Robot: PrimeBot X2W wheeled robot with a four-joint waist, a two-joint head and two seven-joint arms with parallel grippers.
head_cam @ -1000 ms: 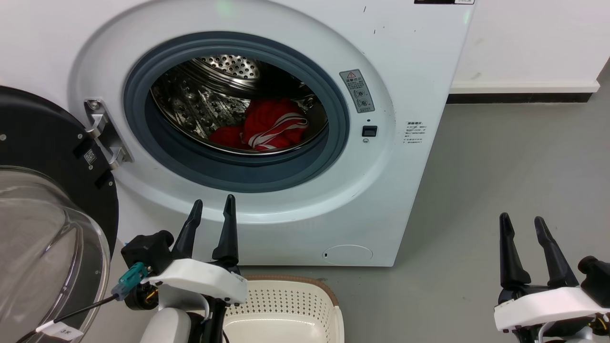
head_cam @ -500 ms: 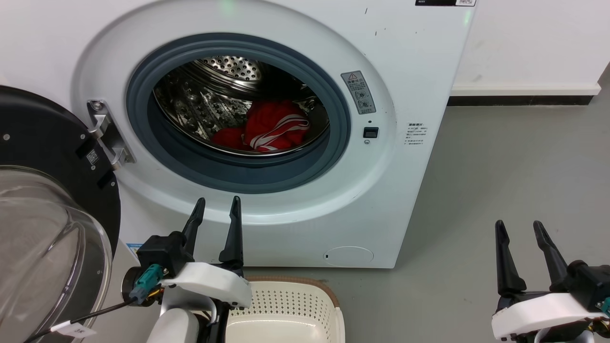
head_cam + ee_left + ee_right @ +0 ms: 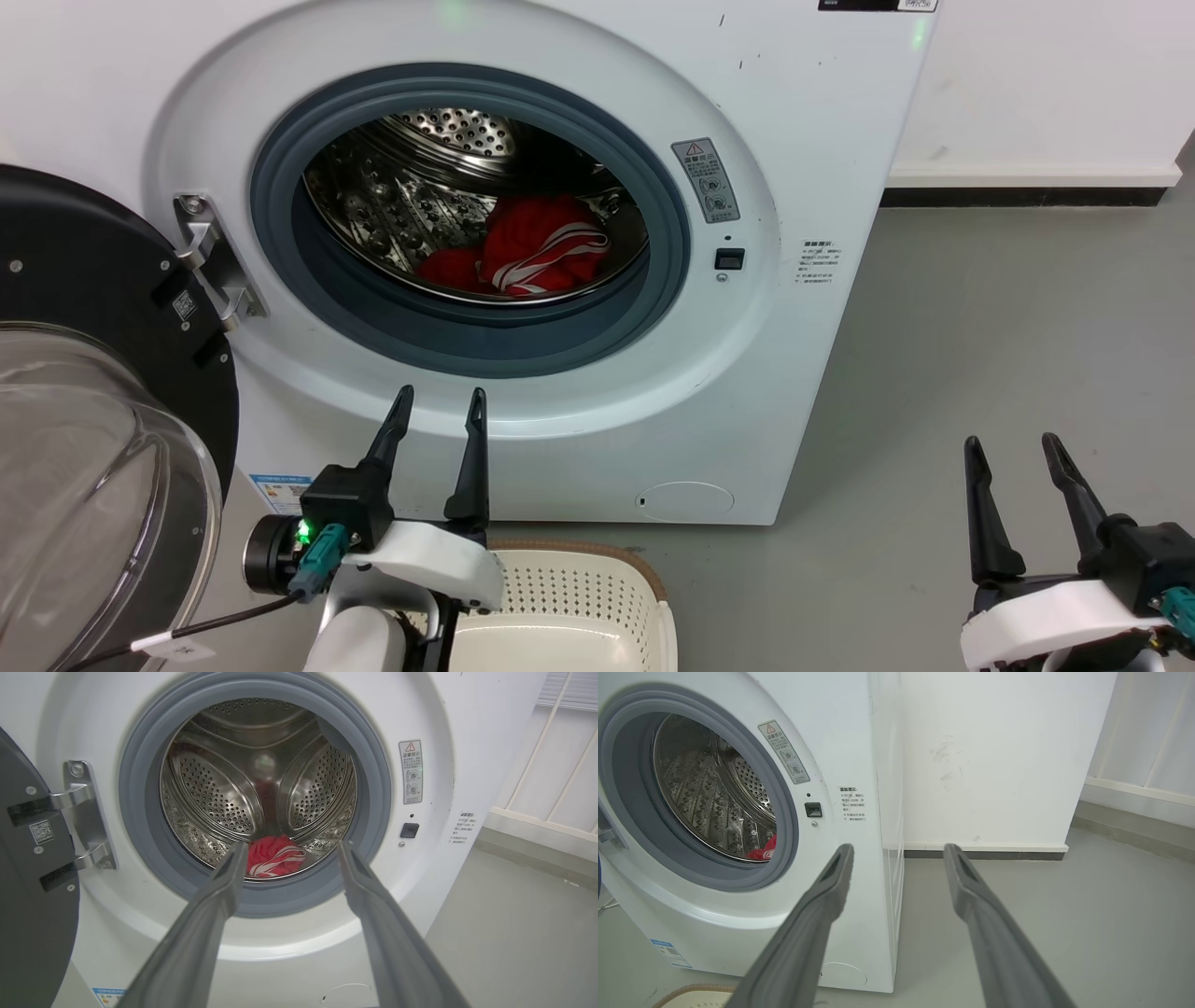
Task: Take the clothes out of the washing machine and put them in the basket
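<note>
The red striped garment (image 3: 537,247) lies low in the drum (image 3: 411,201) of the open washing machine (image 3: 803,140), straight ahead of and above the left gripper (image 3: 441,394), its fingers spread and empty below the porthole (image 3: 674,233), while the right gripper (image 3: 1010,441), fingers likewise spread and empty, stands well off to the side

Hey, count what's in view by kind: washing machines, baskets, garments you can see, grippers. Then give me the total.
Washing machine: 1
Basket: 1
Red garment: 1
Grippers: 2, left gripper and right gripper
Total: 5
</note>
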